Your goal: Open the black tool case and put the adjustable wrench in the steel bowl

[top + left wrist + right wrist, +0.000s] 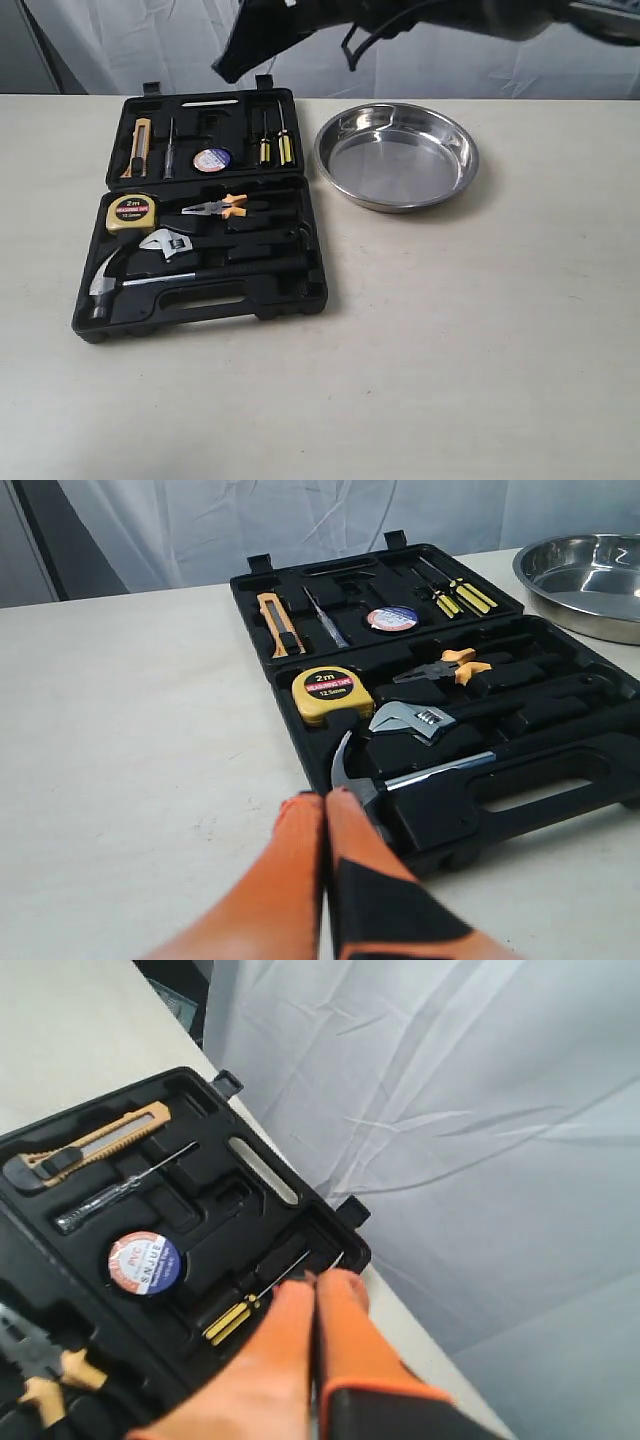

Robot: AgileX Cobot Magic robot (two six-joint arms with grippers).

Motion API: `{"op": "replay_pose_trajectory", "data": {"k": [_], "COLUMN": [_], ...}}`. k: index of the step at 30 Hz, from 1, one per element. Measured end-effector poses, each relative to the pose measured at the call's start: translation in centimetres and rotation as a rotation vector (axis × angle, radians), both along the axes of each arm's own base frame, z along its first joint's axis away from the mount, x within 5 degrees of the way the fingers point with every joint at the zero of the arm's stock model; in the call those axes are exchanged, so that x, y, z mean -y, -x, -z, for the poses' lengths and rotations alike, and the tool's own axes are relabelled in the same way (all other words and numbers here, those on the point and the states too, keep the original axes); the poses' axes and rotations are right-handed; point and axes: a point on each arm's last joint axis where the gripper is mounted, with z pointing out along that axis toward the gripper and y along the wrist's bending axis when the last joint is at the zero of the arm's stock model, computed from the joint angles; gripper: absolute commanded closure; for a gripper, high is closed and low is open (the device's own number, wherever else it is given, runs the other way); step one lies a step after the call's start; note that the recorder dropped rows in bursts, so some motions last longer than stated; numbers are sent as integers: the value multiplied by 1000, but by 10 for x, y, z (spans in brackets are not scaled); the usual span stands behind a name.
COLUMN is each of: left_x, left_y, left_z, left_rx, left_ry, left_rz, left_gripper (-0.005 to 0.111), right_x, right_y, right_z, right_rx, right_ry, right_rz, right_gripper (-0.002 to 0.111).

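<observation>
The black tool case (285, 300) lies open and flat on the table at the left, lid half away from me. The adjustable wrench (167, 243) rests in its recess beside the hammer (110, 275), silver head showing; the left wrist view shows the wrench (415, 719) too. The steel bowl (396, 157) stands empty to the right of the case. My left gripper (322, 799) is shut and empty, above the table and well back from the case on the near side. My right gripper (315, 1280) is shut and empty above the lid's far corner by the screwdrivers (245, 1305).
The case also holds a yellow tape measure (130, 211), orange-handled pliers (222, 206), a utility knife (139, 143) and a tape roll (211, 160). A white cloth backdrop hangs behind the table. A dark arm (290, 30) reaches over the lid.
</observation>
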Motion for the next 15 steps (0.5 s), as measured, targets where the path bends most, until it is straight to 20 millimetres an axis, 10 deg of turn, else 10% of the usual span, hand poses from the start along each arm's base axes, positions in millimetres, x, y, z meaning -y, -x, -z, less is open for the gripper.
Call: {"op": "replay_pose_trajectory", "data": {"k": [5, 15], "left_x": [0, 0], "left_y": [0, 0], "left_z": [0, 0], "left_rx": [0, 0], "left_ry": [0, 0], "left_rz": [0, 0], "left_gripper": [107, 107], "right_x": [27, 57], "right_y": [35, 89], "right_z": [-10, 59], "right_rx": [-174, -469], "right_ry": [-24, -142], "right_rz": [61, 107], "right_gripper": [109, 109]}}
